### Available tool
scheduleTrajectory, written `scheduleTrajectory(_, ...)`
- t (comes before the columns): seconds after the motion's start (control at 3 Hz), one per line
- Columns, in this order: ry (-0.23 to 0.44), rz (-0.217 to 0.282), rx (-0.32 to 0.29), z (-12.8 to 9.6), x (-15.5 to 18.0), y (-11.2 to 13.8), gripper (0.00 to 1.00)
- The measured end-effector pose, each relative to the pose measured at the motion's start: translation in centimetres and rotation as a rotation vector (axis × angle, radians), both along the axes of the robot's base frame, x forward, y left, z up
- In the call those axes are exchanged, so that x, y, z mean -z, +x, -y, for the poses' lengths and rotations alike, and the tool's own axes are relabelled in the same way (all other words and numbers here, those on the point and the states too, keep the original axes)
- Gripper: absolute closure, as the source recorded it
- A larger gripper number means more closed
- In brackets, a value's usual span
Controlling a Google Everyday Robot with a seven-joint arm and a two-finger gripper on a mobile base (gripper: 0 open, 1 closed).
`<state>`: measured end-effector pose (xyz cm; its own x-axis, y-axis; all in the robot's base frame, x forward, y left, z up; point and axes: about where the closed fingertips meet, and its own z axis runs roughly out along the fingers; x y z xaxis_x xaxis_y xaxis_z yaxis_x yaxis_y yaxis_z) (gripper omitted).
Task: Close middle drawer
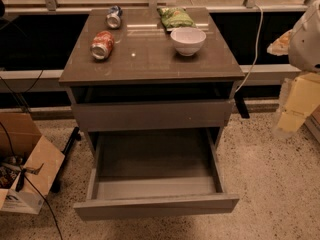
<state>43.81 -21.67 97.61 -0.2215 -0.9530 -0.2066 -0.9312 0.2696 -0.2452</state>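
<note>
The middle drawer (155, 205) is pulled far out of the grey-brown cabinet (150, 64) toward me. Its flat handleless front panel is at the bottom of the view, and its bare grey tray (155, 159) holds nothing. Above it, another drawer front (152, 115) sits a little forward, with a dark gap under the cabinet top. My arm enters at the right edge, with a white segment (306, 39) and the pale yellow gripper (295, 111) hanging below it. The gripper is to the right of the cabinet, apart from the drawer, and holds nothing that I can see.
On the cabinet top are a red can (102, 45) on its side, a second can (114, 17), a green bag (175, 17) and a white bowl (188, 40). An open cardboard box (25, 174) and cables lie on the floor at the left. A white cable (256, 44) hangs at the right.
</note>
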Motion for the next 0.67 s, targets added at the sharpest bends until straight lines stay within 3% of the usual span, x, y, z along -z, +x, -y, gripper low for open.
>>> scheduleTrajectory(0.33,0.0,0.0,0.0,0.0,-0.01,0.0,0.0)
scheduleTrajectory(0.67,0.011,0.002,0.011,0.12,0.34,0.07,0.27)
